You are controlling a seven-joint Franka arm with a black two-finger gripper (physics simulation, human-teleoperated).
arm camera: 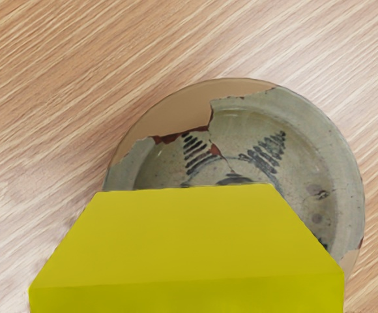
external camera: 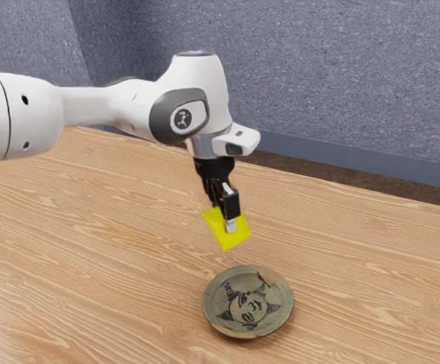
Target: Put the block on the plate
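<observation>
The black gripper (external camera: 227, 221) is in the air in the exterior view, pointing down and shut on the yellow block (external camera: 237, 239). One fingertip lies against the block's near face; the other is hidden behind it. Tilted in the grip, the block hangs above the table, apart from the plate (external camera: 249, 307). That round grey-green plate has a dark face drawing and a chipped-looking rim. In the wrist view the block (arm camera: 186, 241) is large at the lower edge and covers part of the plate (arm camera: 335, 169) beneath the hand.
The wood-grain table (external camera: 76, 250) extends around the plate on all sides. Behind its far edge stand a blue-grey wall (external camera: 341, 76) and a strip of brown floor. The white arm comes in from the exterior view's left, above the tabletop.
</observation>
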